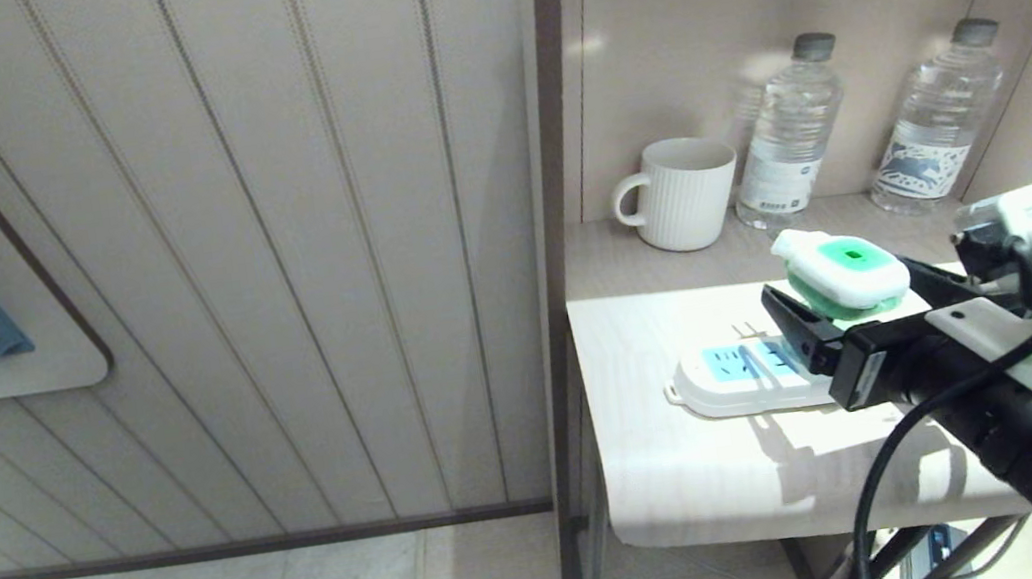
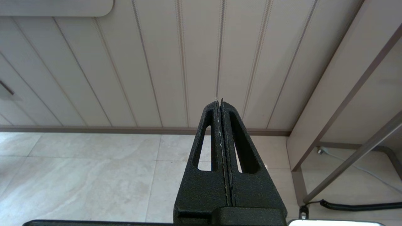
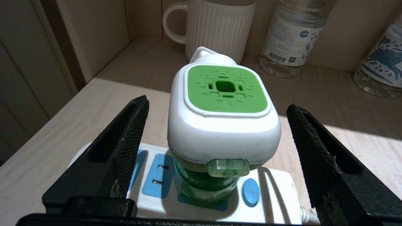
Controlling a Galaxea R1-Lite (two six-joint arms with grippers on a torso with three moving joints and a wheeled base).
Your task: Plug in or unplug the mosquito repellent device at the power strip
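The mosquito repellent device [image 1: 841,269], a white head with a green top patch over a green bottle, stands upright on the white power strip [image 1: 741,379] with light-blue socket faces. In the right wrist view the device [image 3: 224,119] sits over a socket near the strip's [image 3: 276,201] corded end; its prongs are hidden. My right gripper [image 1: 847,288] straddles the device, open, and both black fingers [image 3: 125,141] stand clear of its sides. My left gripper [image 2: 220,102] is shut on nothing, parked low, facing the panelled wall and tiled floor.
A white ribbed mug [image 1: 684,193] and two clear water bottles [image 1: 787,135] [image 1: 936,119] stand at the back of the pale tabletop [image 1: 667,500]. A side panel [image 1: 560,172] bounds the nook on the left. The strip's cord [image 3: 309,216] leaves toward the right.
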